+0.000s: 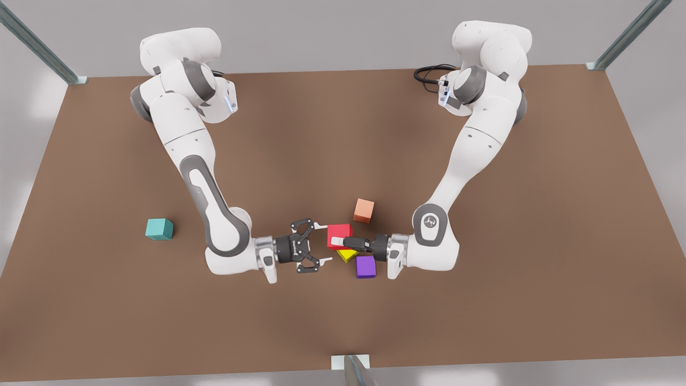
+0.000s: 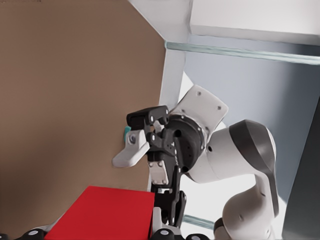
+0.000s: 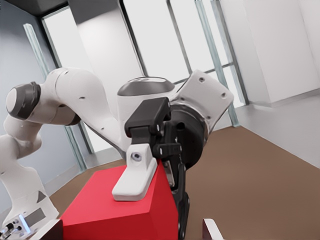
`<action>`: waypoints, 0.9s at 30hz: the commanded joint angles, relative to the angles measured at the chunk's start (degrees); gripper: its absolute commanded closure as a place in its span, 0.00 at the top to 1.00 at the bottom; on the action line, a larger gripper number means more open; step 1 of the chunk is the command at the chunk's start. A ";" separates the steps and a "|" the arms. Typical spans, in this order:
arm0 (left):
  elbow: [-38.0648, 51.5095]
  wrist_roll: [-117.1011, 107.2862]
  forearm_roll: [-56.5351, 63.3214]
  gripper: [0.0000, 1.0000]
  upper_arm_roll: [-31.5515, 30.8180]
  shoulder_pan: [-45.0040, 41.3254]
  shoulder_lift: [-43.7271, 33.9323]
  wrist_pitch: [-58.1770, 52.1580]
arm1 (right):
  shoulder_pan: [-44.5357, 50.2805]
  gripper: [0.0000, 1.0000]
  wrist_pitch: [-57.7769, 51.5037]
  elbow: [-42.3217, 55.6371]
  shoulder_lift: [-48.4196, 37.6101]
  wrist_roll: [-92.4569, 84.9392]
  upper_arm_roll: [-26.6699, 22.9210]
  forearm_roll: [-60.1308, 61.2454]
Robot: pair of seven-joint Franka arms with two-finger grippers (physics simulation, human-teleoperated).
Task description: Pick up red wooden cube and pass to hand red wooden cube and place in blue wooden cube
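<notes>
The red wooden cube is held over the table's middle, with my left gripper, on the arm at the front view's right, shut on it. In the right wrist view one white finger lies across the red cube. My right gripper, on the arm at the front view's left, is open and faces the cube, its fingertips just short of it. The left wrist view shows the red cube close up and the open right gripper beyond it. The blue wooden cube, teal, rests far off at the front view's left.
A pale orange cube sits just behind the grippers. A yellow block and a purple cube lie under and in front of the left gripper. The brown table stretches wide on all sides.
</notes>
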 commanded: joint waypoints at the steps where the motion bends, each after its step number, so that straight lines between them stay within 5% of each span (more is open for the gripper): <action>1: 0.01 5.83 -0.56 0.60 -0.06 -0.03 -0.06 -0.19 | 0.06 1.00 0.28 0.07 -0.11 -9.48 0.03 0.59; 27: 0.01 5.83 -0.65 0.60 -0.24 -1.34 0.11 5.26 | 0.93 1.00 -0.77 -1.07 -0.02 -11.24 -0.06 1.02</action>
